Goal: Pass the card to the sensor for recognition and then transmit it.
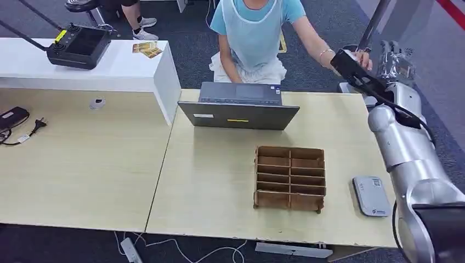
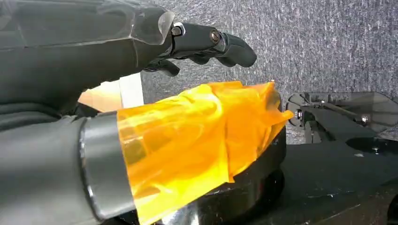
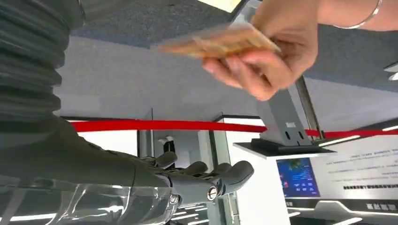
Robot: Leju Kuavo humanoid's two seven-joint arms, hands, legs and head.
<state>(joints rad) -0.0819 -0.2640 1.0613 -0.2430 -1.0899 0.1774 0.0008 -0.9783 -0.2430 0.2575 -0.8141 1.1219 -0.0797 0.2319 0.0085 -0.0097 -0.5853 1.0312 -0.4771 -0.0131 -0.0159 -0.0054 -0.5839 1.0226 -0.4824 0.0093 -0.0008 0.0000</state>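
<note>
A person's hand holds a yellowish card flat between its fingers, just off my right hand and apart from it. My right hand's fingers are stretched out with nothing in them. In the head view my right arm reaches to the far right past the table, and my right hand sits beside the person's hand. The grey card sensor lies on the table near its front right edge. My left hand hangs over the carpet holding nothing, a thick black part below it wrapped in orange film.
A seated person in a blue top faces an open laptop at the far table edge. A brown divider box stands left of the sensor. More cards and a black controller lie on the white table.
</note>
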